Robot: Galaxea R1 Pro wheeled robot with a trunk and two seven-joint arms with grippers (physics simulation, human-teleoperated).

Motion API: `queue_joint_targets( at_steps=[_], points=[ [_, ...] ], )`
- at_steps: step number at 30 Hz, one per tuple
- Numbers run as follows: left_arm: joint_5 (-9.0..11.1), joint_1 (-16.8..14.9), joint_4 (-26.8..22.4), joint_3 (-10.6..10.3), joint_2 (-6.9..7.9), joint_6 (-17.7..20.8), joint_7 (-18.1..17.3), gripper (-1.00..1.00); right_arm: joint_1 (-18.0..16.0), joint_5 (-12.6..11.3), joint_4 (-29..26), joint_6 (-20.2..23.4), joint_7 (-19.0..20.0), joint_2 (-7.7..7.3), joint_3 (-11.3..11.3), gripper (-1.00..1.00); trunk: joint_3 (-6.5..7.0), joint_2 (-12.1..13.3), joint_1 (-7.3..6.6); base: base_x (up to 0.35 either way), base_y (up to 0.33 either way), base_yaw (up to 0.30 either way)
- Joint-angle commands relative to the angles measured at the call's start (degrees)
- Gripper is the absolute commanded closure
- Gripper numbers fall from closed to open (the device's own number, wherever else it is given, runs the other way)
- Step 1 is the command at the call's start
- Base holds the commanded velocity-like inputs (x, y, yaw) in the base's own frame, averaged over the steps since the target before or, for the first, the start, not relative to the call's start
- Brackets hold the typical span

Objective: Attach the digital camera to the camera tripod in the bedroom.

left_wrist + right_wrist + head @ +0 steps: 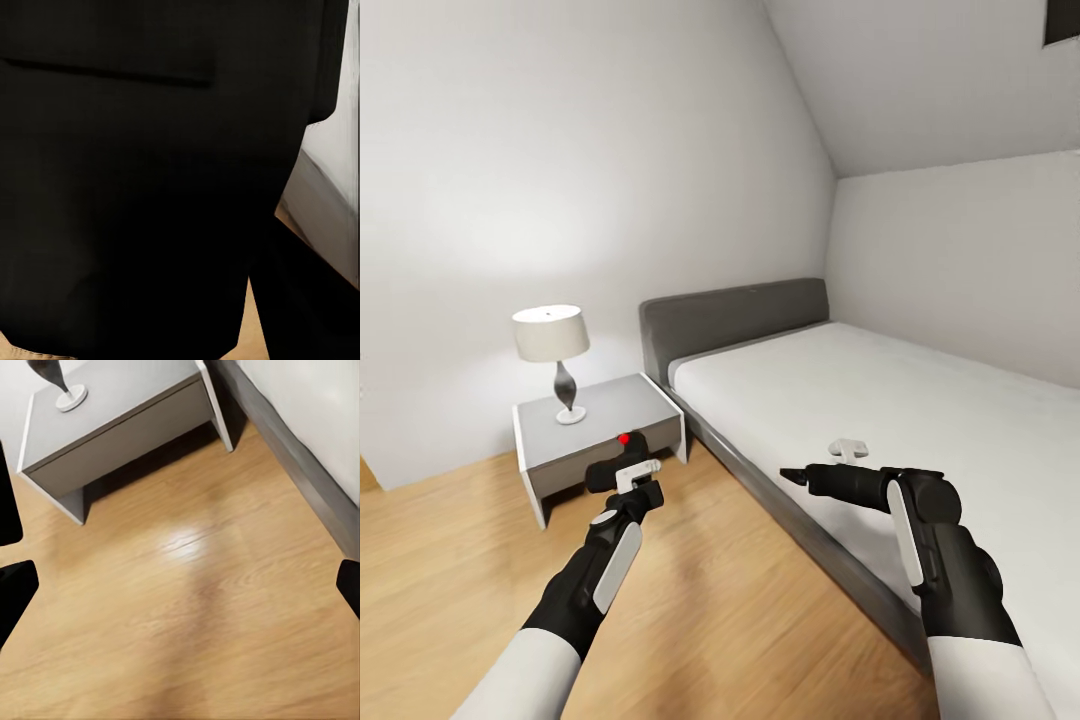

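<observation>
I have the digital camera [622,460] clamped in the left gripper [637,481], held up in front of the nightstand [600,405], its black body with a red dot on top sitting right at the fingertips. From the left wrist its dark casing [142,187] blocks nearly everything, with a sliver of bed and floor at the edge. My right gripper [822,465] is raised over the edge of the bed [880,400], fingers spread wide and holding nothing; through its wrist I see plank floor [195,607] between the 2 fingertips [13,592]. A lamp [553,350] stands on the nightstand.
</observation>
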Motion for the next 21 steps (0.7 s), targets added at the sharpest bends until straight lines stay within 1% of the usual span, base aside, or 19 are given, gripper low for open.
queue_joint_targets(
  at_steps=[1,15,21],
  points=[
    [0.49,-0.03,-0.09,-0.15,0.03,0.18,0.39,1.0,-0.05,0.26,-0.04,0.29,0.32,0.06,-0.13,-1.0,0.17,-0.01,-0.03,0.0,0.0,0.0],
    [0.56,-0.03,-0.09,-0.15,-0.02,0.18,0.39,1.0,-0.05,0.29,0.03,0.29,0.32,0.06,-0.11,-1.0,3.27,0.18,-0.4,0.0,0.0,0.0],
    [0.57,-0.03,-0.09,-0.15,-0.05,0.18,0.39,1.0,-0.05,0.29,0.03,0.29,0.32,0.06,-0.1,-1.0,4.35,2.54,-1.69,0.0,0.0,0.0]
  ],
)
